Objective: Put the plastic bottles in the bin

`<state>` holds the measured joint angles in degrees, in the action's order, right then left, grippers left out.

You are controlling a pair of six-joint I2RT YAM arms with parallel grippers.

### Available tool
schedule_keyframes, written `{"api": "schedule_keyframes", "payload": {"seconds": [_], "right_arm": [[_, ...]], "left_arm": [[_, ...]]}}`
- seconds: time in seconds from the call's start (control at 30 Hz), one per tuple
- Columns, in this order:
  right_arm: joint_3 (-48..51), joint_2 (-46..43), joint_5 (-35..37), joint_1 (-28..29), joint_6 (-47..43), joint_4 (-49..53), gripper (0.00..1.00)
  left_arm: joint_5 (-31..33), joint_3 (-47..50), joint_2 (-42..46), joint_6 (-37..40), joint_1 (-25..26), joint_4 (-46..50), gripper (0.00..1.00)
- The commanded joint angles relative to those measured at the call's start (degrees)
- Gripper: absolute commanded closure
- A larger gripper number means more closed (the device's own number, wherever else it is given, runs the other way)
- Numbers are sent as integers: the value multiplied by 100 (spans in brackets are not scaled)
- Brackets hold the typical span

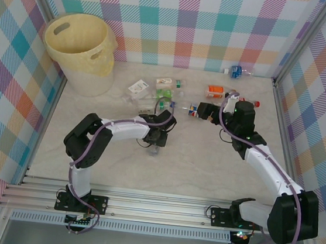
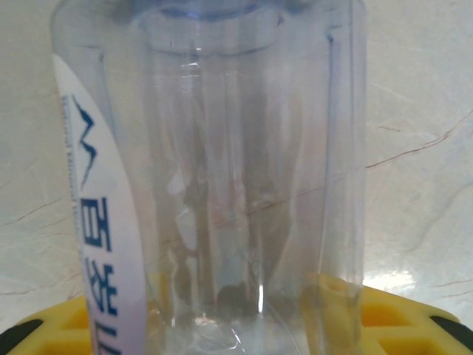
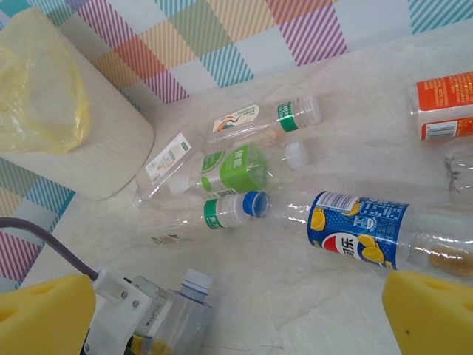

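One clear bottle tight in the left tool; right tool wide, blue-labelled bottle just ahead.

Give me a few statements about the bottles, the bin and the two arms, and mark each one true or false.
1. The left fingers are closed on a clear bottle. True.
2. The right fingers are closed on a bottle. False: they stand open, with a blue-label bottle lying ahead of them.
3. The bin stands in the far left corner of the table. True.
4. Every bottle is already in the bin. False: several lie on the table, among them a green-label bottle.
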<state>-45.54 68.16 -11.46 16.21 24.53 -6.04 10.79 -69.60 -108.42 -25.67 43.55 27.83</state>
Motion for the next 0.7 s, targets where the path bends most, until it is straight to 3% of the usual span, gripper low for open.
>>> {"api": "schedule_keyframes", "payload": {"seconds": [0.0, 0.67], "right_arm": [[75, -196, -200, 48, -142, -366, 0], [168, -251, -638, 224, -186, -974, 0]], "left_arm": [[-119, 121, 422, 63, -113, -66, 52], [-42, -447, 1691, 479, -1017, -349, 52]]}}
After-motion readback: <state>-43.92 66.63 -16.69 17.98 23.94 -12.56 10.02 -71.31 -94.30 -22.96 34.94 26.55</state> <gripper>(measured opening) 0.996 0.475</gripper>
